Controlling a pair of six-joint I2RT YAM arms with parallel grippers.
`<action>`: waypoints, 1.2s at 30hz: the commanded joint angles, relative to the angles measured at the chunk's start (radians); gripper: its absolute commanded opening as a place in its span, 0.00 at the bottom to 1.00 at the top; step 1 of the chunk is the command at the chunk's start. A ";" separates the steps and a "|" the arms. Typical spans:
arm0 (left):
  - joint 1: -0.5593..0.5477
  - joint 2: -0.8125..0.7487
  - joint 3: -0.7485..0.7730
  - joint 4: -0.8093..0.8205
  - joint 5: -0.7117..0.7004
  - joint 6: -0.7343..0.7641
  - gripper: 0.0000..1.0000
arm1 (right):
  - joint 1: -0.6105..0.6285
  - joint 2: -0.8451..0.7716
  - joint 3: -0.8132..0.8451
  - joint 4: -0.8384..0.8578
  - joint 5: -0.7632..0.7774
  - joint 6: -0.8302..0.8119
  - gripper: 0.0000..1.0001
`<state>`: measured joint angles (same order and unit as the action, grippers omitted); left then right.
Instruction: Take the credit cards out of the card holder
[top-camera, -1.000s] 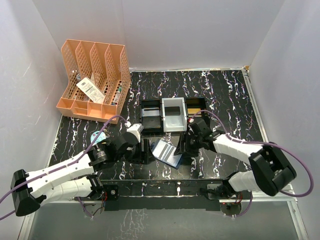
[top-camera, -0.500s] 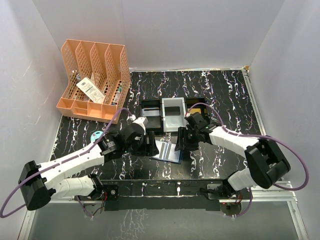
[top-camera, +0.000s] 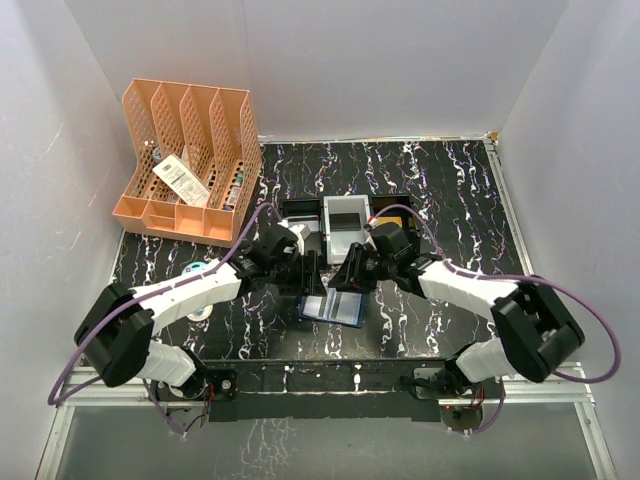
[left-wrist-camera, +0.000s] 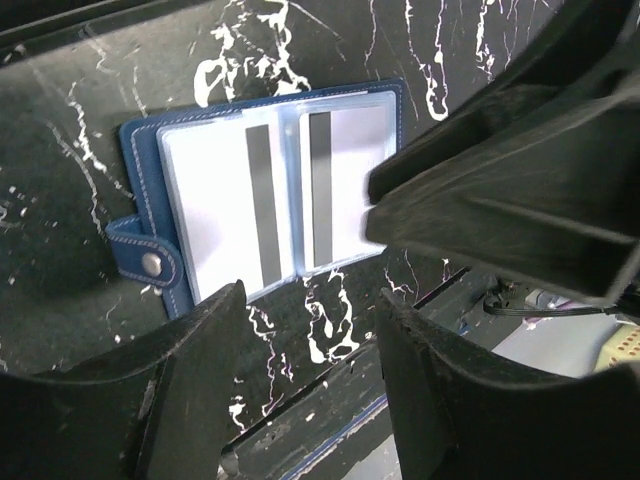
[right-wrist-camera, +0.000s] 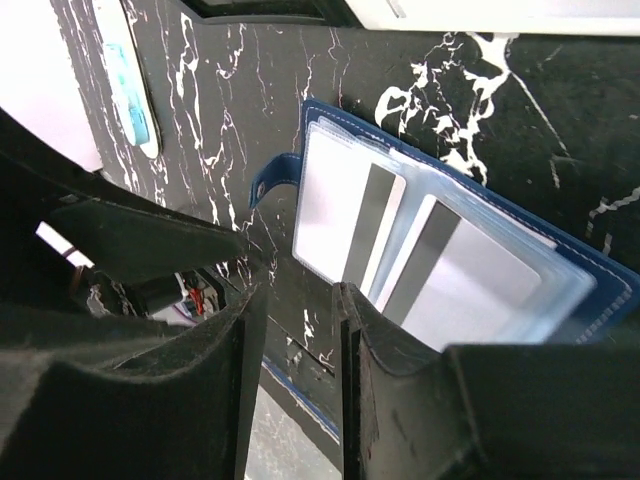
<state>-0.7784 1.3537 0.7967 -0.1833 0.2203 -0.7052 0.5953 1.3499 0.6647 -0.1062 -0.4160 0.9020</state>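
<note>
card holder (left-wrist-camera: 270, 200) lies open beneath left tool (left-wrist-camera: 310, 300) and right tool (right-wrist-camera: 298, 295).

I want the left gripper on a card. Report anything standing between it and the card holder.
In the left wrist view, a finger of the right gripper hangs over the right edge of the open card holder, hiding part of the right card. Nothing else blocks the left card.

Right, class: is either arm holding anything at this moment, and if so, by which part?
Nothing is held. The left gripper and the right gripper are both open and empty above the card holder, which lies open with the credit cards inside.
</note>
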 joint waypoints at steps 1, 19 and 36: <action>0.016 0.049 0.071 0.032 0.067 0.060 0.52 | 0.023 0.094 0.021 0.191 -0.062 0.075 0.30; 0.059 0.229 0.037 0.015 0.078 0.107 0.34 | 0.032 0.281 0.042 -0.013 0.052 -0.021 0.28; 0.057 0.216 -0.014 0.015 0.107 0.090 0.24 | 0.023 0.253 -0.045 0.276 -0.144 0.104 0.05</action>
<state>-0.7200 1.5986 0.8040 -0.1238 0.2989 -0.6136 0.6228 1.6222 0.6476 0.0723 -0.4885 0.9516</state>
